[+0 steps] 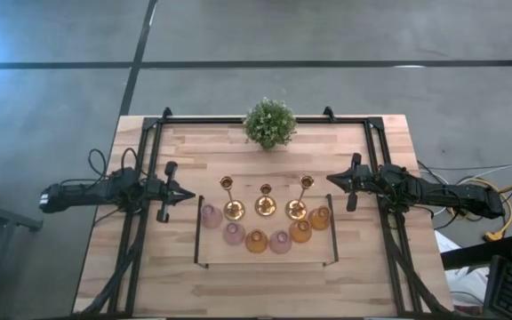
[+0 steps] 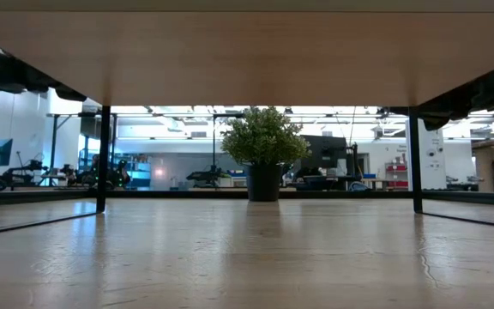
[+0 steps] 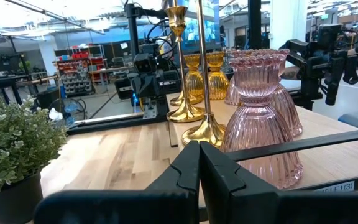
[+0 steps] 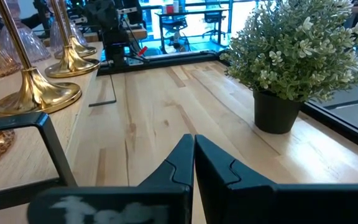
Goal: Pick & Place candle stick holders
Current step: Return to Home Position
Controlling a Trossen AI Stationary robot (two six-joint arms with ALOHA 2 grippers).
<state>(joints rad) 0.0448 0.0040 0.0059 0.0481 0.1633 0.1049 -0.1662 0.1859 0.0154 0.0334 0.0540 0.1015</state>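
The three slim gold brass candlesticks (image 1: 264,203) stand upright in a row on the wood-topped shelf w/ a black frame (image 1: 309,254), toward its back edge. Just in front of them runs an arc of squat ribbed pink glass cups (image 1: 234,233) and like-shaped amber-orange glass cups (image 1: 256,241). From the left arm's side the order is pink, pink, amber, pink, amber, amber, all close-packed; cannot tell if neighbours touch. Handling, my read: the candlesticks are stiff metal, prob. heaviest at the round base, w/ a slick polished stem. Pinch the stem low, just above the base, and keep it vertical so it can't swing or slide. The cups are rigid but breakable, and the ribs give some bite. Take ea. across the narrow waist the left wrist view shows, squeeze gently, and lift straight up, since the next cup is so near. All nine pieces stand on the shelf, so placing looks done. The left gripper (image 1: 185,193) sits beside the shelf's left end, fingers pressed together, empty. The right gripper (image 1: 334,180) mirrors it at the right end, fingers also pressed together, empty. Further out, a bushy green potted plant (image 1: 269,123) in a dark pot stands at the rear centre of the light wood desk (image 1: 149,276), well apart from the shelf.
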